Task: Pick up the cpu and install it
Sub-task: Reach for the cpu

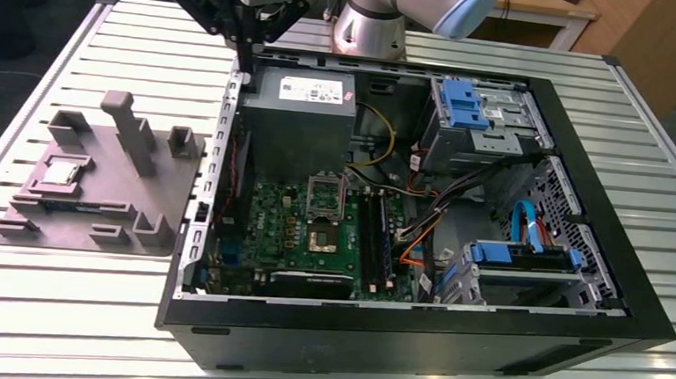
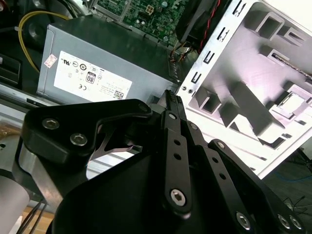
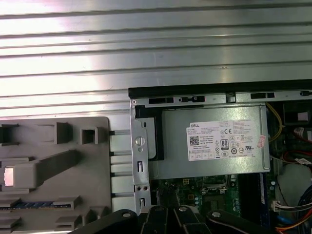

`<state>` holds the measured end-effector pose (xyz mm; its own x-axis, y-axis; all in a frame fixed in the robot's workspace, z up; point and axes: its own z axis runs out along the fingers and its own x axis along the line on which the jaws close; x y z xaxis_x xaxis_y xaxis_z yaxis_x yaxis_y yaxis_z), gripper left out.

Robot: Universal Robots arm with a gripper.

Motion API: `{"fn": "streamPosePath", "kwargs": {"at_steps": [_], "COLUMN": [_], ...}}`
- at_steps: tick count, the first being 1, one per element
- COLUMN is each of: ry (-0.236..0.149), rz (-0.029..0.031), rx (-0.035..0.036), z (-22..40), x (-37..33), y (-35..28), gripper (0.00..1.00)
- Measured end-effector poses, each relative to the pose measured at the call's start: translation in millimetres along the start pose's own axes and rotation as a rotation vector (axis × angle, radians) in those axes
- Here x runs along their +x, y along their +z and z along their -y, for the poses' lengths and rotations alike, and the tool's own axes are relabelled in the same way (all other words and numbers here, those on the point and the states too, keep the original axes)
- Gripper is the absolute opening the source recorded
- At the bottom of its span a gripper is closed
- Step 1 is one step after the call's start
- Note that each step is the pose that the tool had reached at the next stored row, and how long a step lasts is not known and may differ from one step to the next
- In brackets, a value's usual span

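The cpu (image 1: 63, 173) is a small shiny square lying in a recess of the grey plastic tray (image 1: 149, 204) on the exterior view's left, beside the open computer case. It shows as a bright square (image 3: 9, 175) in the first wrist view. My gripper (image 1: 248, 59) hangs high over the case's back corner, near the power supply (image 1: 298, 108), far from the cpu. Its black fingers (image 2: 171, 105) meet at the tips with nothing between them. On the green motherboard the dark square socket (image 1: 321, 234) lies uncovered, its metal frame (image 1: 326, 191) swung up behind it.
The black case wall (image 1: 423, 331) rings the motherboard, with cables, blue drive bays (image 1: 473, 105) and a blue-handled bracket (image 1: 522, 254) on the exterior view's right. Upright blocks (image 1: 124, 128) rise from the tray. The slatted metal table (image 1: 60, 313) runs all around.
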<state>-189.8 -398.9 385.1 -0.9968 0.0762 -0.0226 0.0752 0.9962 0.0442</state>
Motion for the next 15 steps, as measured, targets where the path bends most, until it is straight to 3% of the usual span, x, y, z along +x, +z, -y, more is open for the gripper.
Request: {"fn": "streamPosePath", "kwargs": {"at_steps": [15], "ry": [0.000], "rz": [-0.0007], "rx": [0.0001], "z": [0.3], "x": [3.6], "y": [0.5], "gripper": [0.10]}}
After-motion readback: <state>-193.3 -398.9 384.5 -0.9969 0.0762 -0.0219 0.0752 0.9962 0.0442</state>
